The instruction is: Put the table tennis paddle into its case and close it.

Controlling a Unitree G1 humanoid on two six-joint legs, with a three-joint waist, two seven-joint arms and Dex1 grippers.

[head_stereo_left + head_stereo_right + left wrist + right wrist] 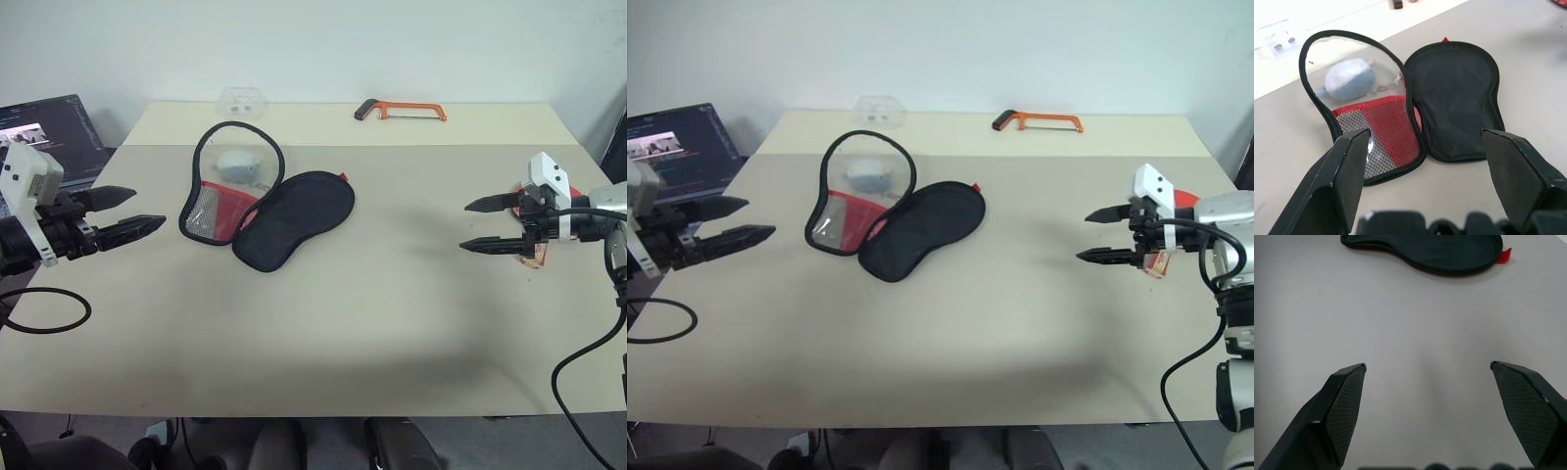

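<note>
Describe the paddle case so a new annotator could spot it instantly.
Start at the beige table and look left of its centre, in front of the clear plastic box. The paddle case lies unzipped there, spread in two paddle-shaped halves. One half shows black lining, the other mostly clear plastic with a red and grey mesh lower part and black edging; nothing else nearby is hinged open.

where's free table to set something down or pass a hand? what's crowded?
Free: the wide stretch of table between the open case and the near edge, and the span from the case across to the right gripper. Crowded: left of centre, where the case lies spread open, with the clear box behind it and the hacksaw along the far edge.
</note>
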